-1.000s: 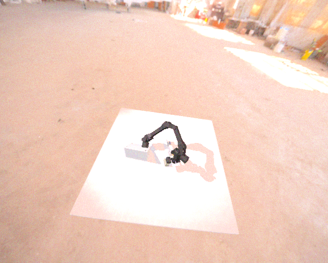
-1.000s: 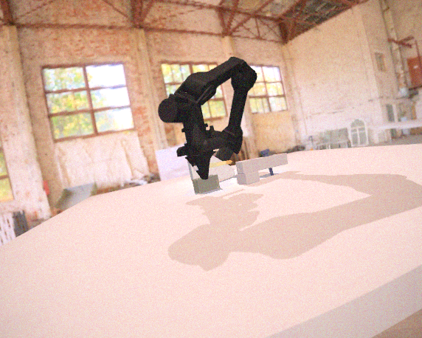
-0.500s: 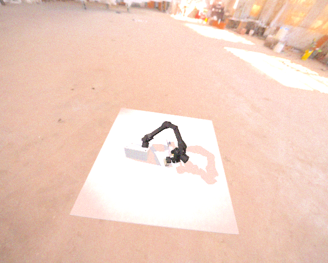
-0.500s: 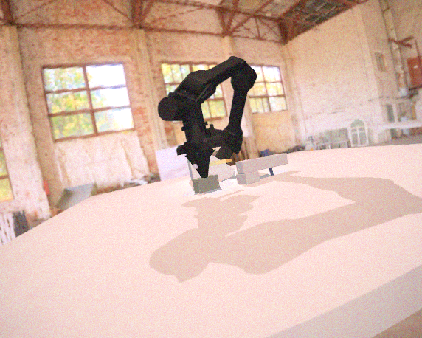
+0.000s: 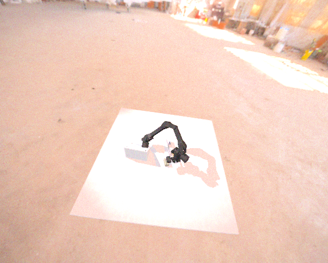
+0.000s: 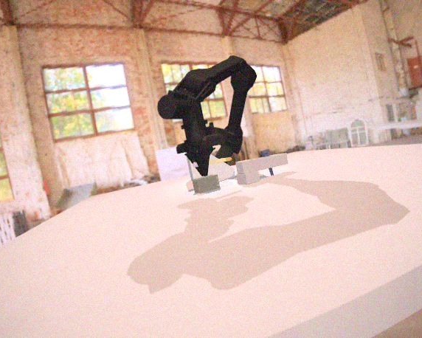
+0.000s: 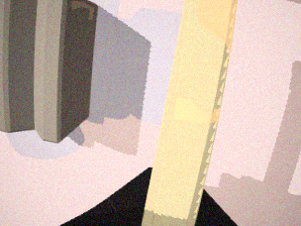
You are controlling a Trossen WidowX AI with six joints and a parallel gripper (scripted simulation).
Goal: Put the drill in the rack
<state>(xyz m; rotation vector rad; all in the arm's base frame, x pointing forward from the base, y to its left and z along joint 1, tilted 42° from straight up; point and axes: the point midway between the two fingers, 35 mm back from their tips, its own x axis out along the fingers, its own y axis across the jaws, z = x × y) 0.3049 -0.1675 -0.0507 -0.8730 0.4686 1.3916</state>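
My gripper (image 5: 172,156) (image 6: 212,162) (image 7: 166,179) points down and is shut on the drill. The drill (image 7: 190,99), a long pale yellow bar with a toothed right edge, runs up from between the black fingertips in the wrist view; its orange-yellow end (image 6: 226,159) shows beside the fingers in the exterior view. An olive-grey block with upright walls, apparently the rack (image 5: 166,162) (image 6: 207,184) (image 7: 48,89), stands beside the gripper, left of the drill in the wrist view. A grey holder (image 6: 260,164) with an overhanging bar stands to the right. A dark blue part (image 6: 271,171) under it may be the key.
A white box (image 5: 136,153) stands by the arm's base; a pale panel (image 6: 170,161) shows behind the gripper in the exterior view. The arm's shadow falls over the white table top (image 5: 149,195) (image 6: 78,236). The table edge (image 6: 358,299) is at the lower right.
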